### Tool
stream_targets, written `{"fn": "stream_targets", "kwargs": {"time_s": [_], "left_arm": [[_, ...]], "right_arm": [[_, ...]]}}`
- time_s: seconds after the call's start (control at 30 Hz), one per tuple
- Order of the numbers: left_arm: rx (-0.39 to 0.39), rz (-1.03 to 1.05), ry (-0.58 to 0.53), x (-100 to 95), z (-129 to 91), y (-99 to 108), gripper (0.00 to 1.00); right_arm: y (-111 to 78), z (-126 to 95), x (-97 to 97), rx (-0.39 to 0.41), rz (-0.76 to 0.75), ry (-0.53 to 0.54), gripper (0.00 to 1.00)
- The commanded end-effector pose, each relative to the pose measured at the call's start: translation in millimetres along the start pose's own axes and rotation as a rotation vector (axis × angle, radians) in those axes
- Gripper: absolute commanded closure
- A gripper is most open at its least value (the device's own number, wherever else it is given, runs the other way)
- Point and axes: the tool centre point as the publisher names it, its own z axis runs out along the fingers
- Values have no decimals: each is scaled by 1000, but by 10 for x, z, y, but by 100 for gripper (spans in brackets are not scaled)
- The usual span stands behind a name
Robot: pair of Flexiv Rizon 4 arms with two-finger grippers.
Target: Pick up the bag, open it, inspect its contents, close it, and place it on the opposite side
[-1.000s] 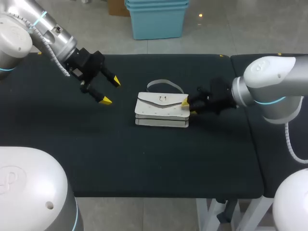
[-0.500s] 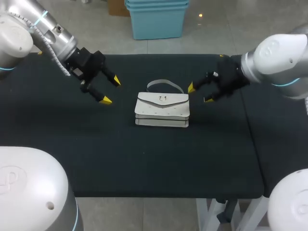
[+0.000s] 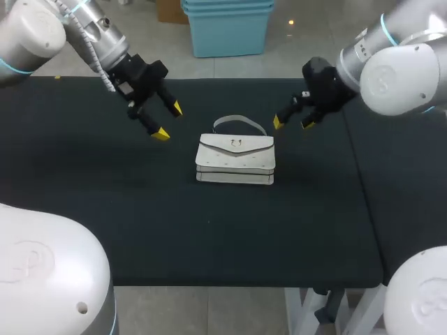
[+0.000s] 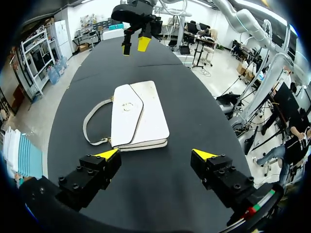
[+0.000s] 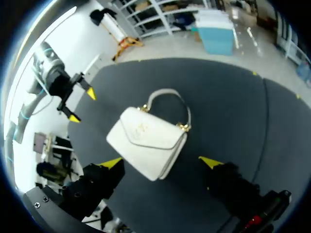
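White bag [image 3: 235,160] flat on the dark table [image 3: 140,223], near its middle, flap side up and shut. Small gold clasp [image 3: 236,144] on the flap. Thin handle [image 3: 237,118] arched out from the bag's far side, away from the robot, lying on the tabletop.

Left gripper [image 3: 169,121] off to the bag's left and a little beyond it, raised above the table, fingers spread wide, gripping nothing. Right gripper [image 3: 292,123] off to the bag's right, near one end of the handle but apart from it, fingers likewise parted with only air between them. Just dark tabletop showing between the bag and each gripper.

From the left wrist: bag [image 4: 138,116] ahead of the spread tips, with the other arm's gripper [image 4: 134,47] beyond it across the table. From the right wrist: bag [image 5: 148,136] ahead of the parted tips and tilted across their line, handle pointing away, the left arm's gripper [image 5: 81,106] beyond and to one side.

By count: one bag, one handle, one clasp; two arms, two grippers, four yellow tips in all.

Surface matte black, cloth-like, evenly lit. Seam [image 3: 360,174] along the right, with a second black tabletop [image 3: 405,195] butted against the first; right arm coming in over that one, left arm from the far left corner.
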Motion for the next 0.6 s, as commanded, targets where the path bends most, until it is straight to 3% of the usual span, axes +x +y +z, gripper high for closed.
{"fn": "stream_targets", "kwargs": {"time_s": [0.03,0.37,0.6], "left_arm": [[-17,-1,60,-108,2,-37,0],[-34,-17,95,-210,46,-7,0],[-56,-20,99,-257,35,25,0]], "right_arm": [[-68,-111,95,-8,-65,-271,0],[-45,-88,338,77,-269,-421,0],[-44,-12,512,83,-394,-509,0]]}}
